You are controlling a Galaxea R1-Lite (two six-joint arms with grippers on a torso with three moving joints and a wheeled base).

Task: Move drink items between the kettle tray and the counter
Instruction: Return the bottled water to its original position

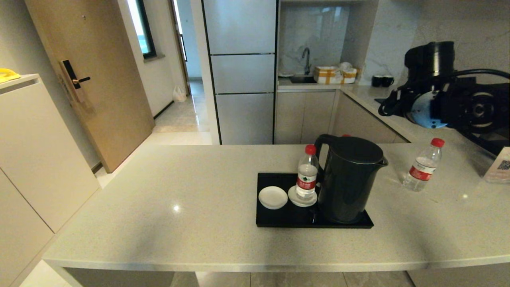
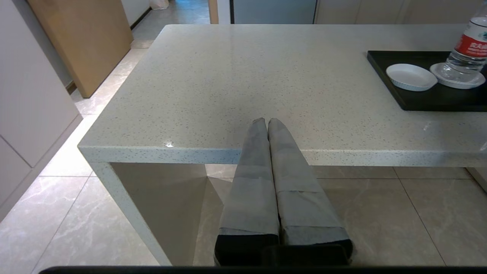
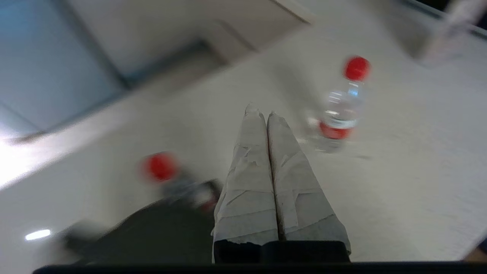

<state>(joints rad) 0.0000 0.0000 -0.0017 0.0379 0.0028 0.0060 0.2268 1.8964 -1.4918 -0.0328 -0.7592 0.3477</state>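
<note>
One red-capped water bottle (image 1: 306, 175) stands on a white coaster inside the black kettle tray (image 1: 279, 218), just left of the dark kettle (image 1: 350, 179). The second bottle (image 1: 422, 165) stands on the beige counter (image 1: 179, 191), right of the kettle. My right arm (image 1: 438, 101) is raised above the counter's far right. Its gripper (image 3: 260, 112) is shut and empty, high above both bottles; the counter bottle (image 3: 340, 114) lies just beyond its tips. My left gripper (image 2: 267, 121) is shut and empty at the counter's near edge, well left of the tray (image 2: 418, 102).
An empty white coaster (image 1: 273, 197) lies at the tray's left end. A small card stand (image 1: 498, 165) sits at the counter's far right, near a black cooktop. Cabinets, a fridge and a sink stand behind the counter.
</note>
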